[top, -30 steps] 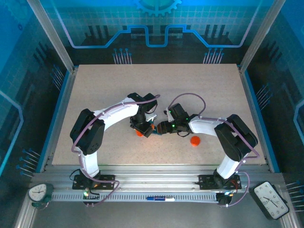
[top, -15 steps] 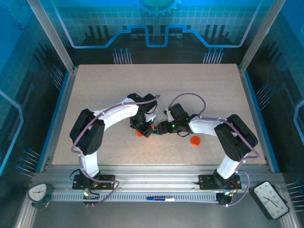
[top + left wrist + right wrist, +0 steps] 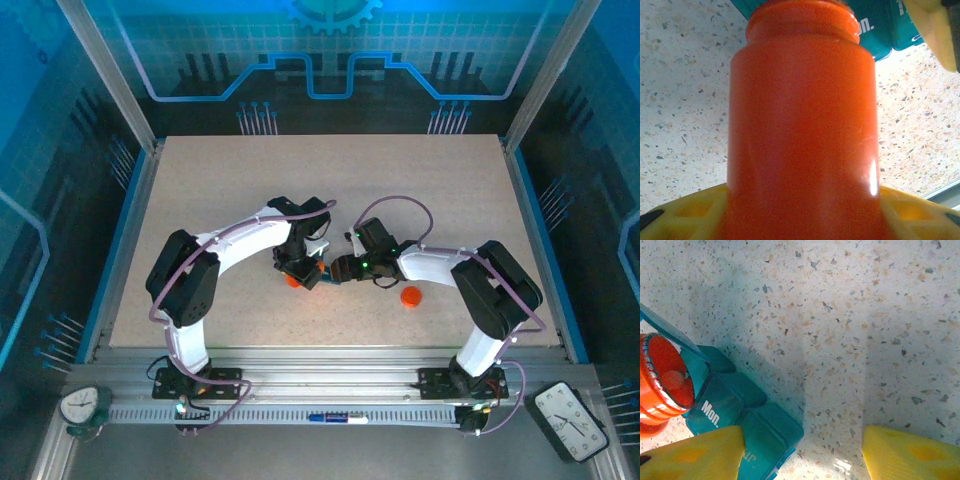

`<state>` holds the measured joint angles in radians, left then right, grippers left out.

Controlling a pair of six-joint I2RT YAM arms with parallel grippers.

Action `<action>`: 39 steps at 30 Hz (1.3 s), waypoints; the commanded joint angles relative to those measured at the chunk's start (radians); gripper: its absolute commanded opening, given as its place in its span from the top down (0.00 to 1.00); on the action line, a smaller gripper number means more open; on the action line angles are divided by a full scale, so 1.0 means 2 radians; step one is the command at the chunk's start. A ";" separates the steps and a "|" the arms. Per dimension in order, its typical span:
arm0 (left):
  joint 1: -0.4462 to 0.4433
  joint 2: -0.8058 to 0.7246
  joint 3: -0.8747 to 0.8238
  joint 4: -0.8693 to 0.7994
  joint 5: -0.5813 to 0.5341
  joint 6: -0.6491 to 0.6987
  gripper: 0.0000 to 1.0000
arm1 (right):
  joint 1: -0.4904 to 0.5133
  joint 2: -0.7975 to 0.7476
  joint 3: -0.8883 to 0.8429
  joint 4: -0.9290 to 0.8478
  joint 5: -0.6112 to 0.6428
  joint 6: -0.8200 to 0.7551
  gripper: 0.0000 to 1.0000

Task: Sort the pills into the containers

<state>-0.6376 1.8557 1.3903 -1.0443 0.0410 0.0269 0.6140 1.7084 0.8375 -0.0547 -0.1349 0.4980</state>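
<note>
count: one orange bottle (image 3: 800,125), one teal pill box (image 3: 747,417), one loose orange cap (image 3: 410,296). two arms: left arm (image 3: 235,243), right arm (image 3: 435,264). one worktop (image 3: 200,180).

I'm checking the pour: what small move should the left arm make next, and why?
Probably tilt the orange bottle a little further. The left gripper holds it with its open mouth at the open compartment next to the closed Mon. one of the pill box, and pills sit just inside the rim.

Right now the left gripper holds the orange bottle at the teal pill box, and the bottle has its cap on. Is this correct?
The orange bottle is uncapped: the right wrist view looks into its open mouth. The left gripper does hold it at the teal pill box.
</note>
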 commanded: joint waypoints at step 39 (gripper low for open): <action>0.004 0.010 0.022 -0.035 -0.013 0.015 1.00 | 0.007 0.050 -0.028 -0.026 -0.001 0.006 0.34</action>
<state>-0.6376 1.8645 1.4055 -1.0687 0.0319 0.0368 0.6140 1.7115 0.8368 -0.0479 -0.1356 0.5014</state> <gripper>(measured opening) 0.535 0.657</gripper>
